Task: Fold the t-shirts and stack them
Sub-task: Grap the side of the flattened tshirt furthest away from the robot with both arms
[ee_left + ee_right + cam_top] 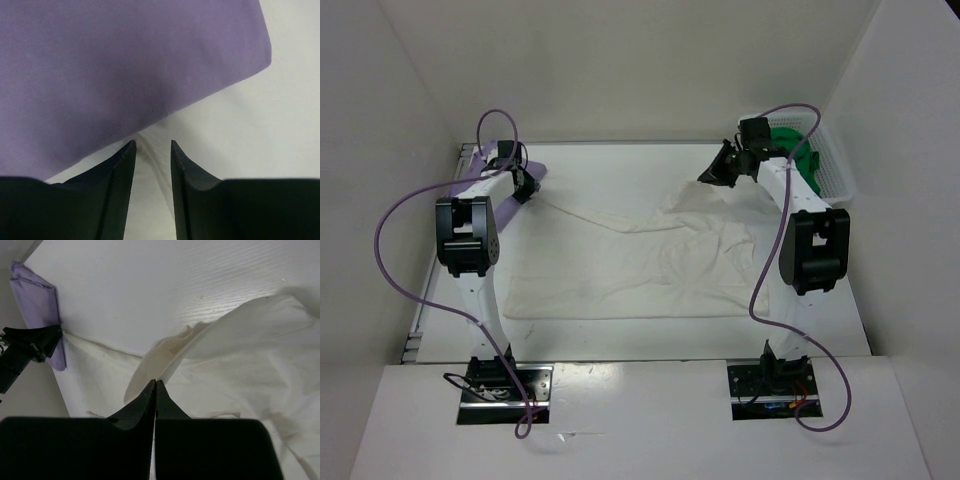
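Counter (pixel 620 165): cream t-shirt (pixel 630 270) spread over the middle, rumpled on its right half, near edge fairly straight. Lavender t-shirt (pixel 100 75) folded at far left, just beside the cream shirt's far-left corner. White mesh basket (pixel 835 175) at far right with the green t-shirt (pixel 790 150) in it.

Left hand (pixel 152 142): narrow. A ridge of cream cloth runs between its fingers and a taut line leads away from it, but it is still closing on the far-left corner. Right hand (pixel 155 382): fully closed on the cream shirt's far-right edge, which is lifted off the counter.

Step, as judged: stretch the cream shirt flat before folding. To do it well:
- pull both far corners apart evenly
- keep them low
- tension out the right-side wrinkles
- lay the far edge down straight
- keep the left corner clear of the lavender shirt so that fold isn't dragged
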Controlling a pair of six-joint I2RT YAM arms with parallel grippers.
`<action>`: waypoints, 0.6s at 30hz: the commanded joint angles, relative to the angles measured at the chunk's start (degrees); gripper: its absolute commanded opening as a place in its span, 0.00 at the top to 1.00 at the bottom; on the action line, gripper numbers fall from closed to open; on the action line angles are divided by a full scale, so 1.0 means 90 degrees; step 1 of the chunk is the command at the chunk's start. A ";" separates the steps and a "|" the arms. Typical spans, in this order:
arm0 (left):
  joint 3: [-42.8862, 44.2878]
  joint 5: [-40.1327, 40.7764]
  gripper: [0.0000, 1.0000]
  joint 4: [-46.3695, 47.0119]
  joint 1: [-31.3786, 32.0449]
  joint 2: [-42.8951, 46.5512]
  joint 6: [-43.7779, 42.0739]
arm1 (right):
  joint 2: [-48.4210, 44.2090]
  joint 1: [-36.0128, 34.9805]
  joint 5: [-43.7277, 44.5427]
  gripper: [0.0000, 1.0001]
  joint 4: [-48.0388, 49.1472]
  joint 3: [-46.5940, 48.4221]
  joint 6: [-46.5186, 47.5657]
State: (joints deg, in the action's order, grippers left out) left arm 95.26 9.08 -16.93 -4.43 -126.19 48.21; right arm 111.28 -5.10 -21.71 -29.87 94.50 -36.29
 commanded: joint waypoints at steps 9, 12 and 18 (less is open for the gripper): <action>-0.0175 0.0182 0.72 -0.0004 0.0004 0.0114 0.0034 | 0.0184 0.0176 -0.0136 1.00 0.0252 0.0301 0.0117; -0.0428 0.0241 0.67 0.0055 0.0004 0.0174 0.0034 | 0.0184 0.0235 -0.0195 1.00 0.0311 0.0243 0.0117; -0.0497 0.0300 0.46 0.0055 0.0004 0.0349 0.0034 | 0.0242 0.0235 -0.0311 1.00 0.0379 0.0242 0.0058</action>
State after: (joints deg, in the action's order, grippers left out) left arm 92.07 10.11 -14.92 -4.23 -124.84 48.40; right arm 113.10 -3.38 -23.03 -29.47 94.52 -36.14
